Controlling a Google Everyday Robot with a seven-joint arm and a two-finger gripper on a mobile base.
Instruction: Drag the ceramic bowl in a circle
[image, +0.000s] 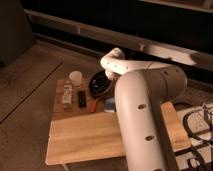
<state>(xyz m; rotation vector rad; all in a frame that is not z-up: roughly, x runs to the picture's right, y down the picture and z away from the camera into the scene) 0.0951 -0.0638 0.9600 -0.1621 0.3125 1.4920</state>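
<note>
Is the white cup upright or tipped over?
Upright: the white cup stands mouth up, just left of the ceramic bowl. The gripper is down at the bowl, mostly hidden by the arm.

**Bowl hemmed in, front boards open**

The gripper (103, 76) sits at the ceramic bowl (96, 86), near the table's (85, 137) far edge. From the bowl: white cup (75, 77) at 10 o'clock, pale box (66, 94) and dark bar (81, 98) at 8, orange thing (95, 104) at 6, blue-grey packet (110, 105) at 5. The arm (145, 115) walls off 3 to 5.
</note>
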